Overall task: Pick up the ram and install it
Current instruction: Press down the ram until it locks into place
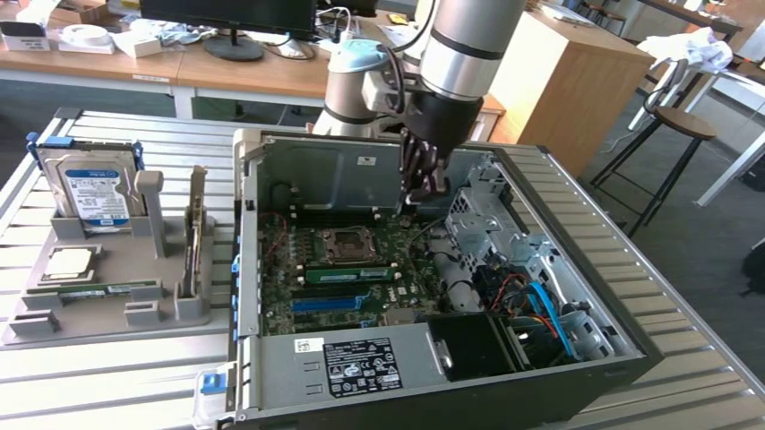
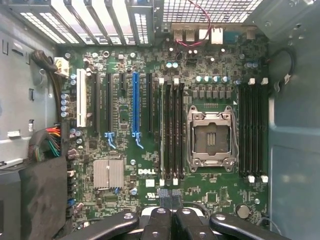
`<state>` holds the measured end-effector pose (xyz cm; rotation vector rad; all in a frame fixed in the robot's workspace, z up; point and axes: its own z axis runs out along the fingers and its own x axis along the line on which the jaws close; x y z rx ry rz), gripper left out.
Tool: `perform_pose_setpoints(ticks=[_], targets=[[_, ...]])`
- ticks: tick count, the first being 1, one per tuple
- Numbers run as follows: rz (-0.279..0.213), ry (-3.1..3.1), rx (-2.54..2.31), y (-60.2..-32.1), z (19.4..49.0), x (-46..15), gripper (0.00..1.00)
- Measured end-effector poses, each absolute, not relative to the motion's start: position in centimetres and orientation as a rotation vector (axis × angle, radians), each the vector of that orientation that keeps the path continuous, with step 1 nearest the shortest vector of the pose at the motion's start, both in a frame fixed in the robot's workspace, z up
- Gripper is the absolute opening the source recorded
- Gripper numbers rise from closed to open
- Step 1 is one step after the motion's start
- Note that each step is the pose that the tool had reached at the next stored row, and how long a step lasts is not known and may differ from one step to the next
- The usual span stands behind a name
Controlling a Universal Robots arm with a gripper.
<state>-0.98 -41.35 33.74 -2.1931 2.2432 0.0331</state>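
One green ram stick (image 1: 102,290) stands on its long edge in the grey holder tray (image 1: 72,322), at the exterior view's left. A second alike stick (image 1: 347,272) stands in a motherboard slot between the CPU socket (image 1: 347,240) and the blue slot (image 1: 337,304). My gripper (image 1: 418,199) hangs inside the open computer case (image 1: 358,166), above the motherboard's far edge. Its fingers are pressed together and nothing shows between them. In the wrist view the gripper (image 2: 169,194) looks straight down on the board, close to one end of the dark memory slots (image 2: 172,130) beside the CPU socket (image 2: 210,135).
The tray also carries a hard drive (image 1: 96,188), a CPU chip (image 1: 70,262) and an upright expansion card (image 1: 195,235). Drive cages and cables (image 1: 526,287) crowd the case's side at the exterior view's right. Its power supply (image 1: 358,363) sits at the near end. A stool (image 1: 687,125) stands beyond the table.
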Motion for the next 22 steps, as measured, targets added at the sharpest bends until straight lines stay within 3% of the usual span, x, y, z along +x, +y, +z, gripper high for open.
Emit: perform_pose_setpoints(ticks=[22], targets=[[0.033, 2.244, -2.193, -41.3, 31.1, -1.0, 0.10]])
